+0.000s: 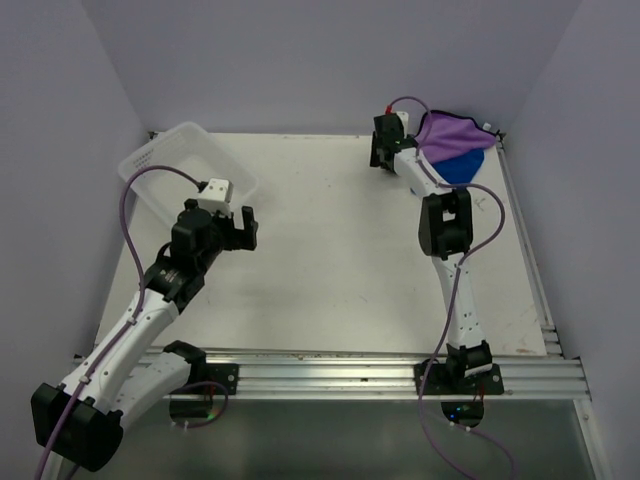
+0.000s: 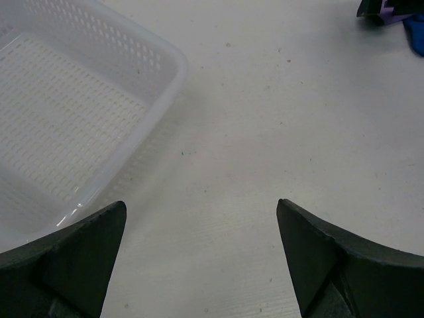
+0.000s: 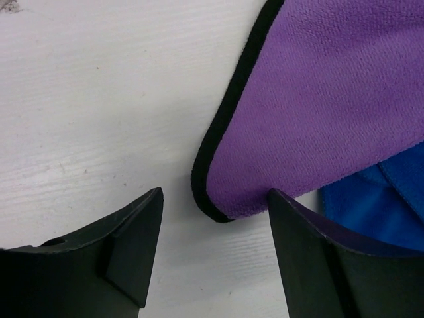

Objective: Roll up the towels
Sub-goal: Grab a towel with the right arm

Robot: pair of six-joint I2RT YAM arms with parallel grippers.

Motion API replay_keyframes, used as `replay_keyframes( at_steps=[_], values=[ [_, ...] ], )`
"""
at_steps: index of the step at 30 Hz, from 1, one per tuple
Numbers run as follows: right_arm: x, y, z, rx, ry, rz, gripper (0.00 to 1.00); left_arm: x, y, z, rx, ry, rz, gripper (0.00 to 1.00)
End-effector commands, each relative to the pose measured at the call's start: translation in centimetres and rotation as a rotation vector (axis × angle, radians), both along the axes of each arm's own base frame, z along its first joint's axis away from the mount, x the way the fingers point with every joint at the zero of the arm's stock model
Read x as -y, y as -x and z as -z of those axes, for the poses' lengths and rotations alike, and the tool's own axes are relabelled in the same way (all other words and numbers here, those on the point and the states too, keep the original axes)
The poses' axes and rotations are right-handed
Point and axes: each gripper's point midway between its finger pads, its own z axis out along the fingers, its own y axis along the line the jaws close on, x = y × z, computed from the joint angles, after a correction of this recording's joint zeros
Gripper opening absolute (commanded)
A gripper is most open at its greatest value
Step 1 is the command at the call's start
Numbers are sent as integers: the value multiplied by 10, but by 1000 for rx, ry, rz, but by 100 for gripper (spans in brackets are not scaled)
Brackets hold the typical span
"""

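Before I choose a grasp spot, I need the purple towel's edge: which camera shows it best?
Right wrist: the purple towel covers the upper right of the frame, its black-edged corner between the fingers of the open right gripper, overlapping the blue towel. Top external shows it small, partly behind the arm; left wrist catches only a sliver.

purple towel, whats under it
A blue towel sticks out from under the purple towel. How much of it lies beneath is covered.
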Motion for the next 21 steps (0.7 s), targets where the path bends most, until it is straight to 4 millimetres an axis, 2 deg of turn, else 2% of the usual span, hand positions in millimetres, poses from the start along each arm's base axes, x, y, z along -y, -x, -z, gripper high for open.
replay_keyframes(
  at_steps=[1,8,13,21],
  values=[
    [-5,-7,-12,12,12,-49,67,5,-5,-26,64,2,18,100],
    [6,-8,-6,4,47,-28,59,7,-5,-26,64,-3,24,100],
    [16,-8,-7,3,80,-15,47,8,-4,-26,66,-4,28,100],
    [24,-6,0,-20,75,-8,33,10,-3,-26,67,-1,38,100]
  ],
)
